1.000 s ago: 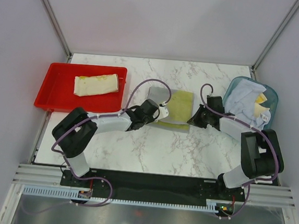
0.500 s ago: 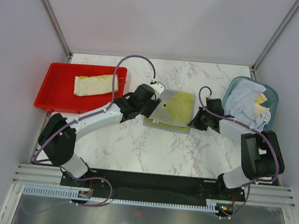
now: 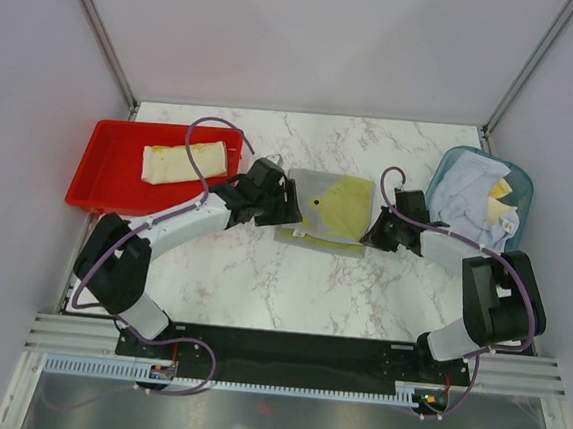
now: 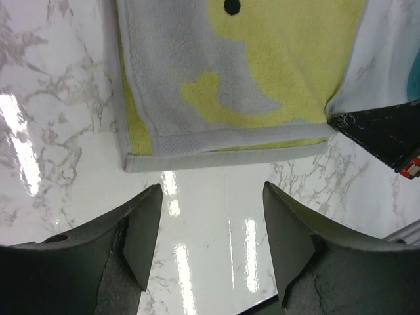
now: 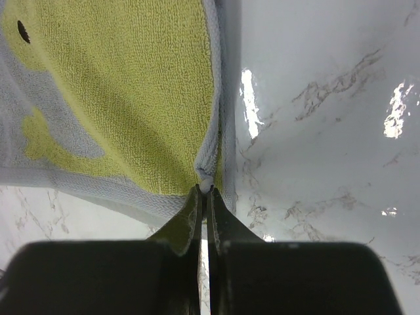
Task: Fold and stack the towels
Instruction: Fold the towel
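Two grippers flank the grey-yellow towel (image 3: 332, 207), folded flat on the table (image 3: 290, 285). Left gripper (image 4: 211, 190) stands wide apart and empty, towel edge just ahead of it. Right gripper (image 5: 205, 191) is pinched closed on the towel's edge directly in front.

The left arm (image 3: 180, 227) and the right arm (image 3: 485, 292) share one build: bulky matte black joint housings linked by pale grey-white tubes. A thin purple cable (image 3: 211, 121) runs in loose loops along each arm, from wrist to base. Both bases sit on a long black plate (image 3: 285, 350) at the near edge, with a small orange-red spot near each foot. The left gripper (image 4: 210, 190) has two dark grey, wedge-shaped fingers with flat inner faces and scuffed, dusty edges. The right gripper (image 5: 204, 190) has black fingers that taper to thin tips, their edges worn pale.
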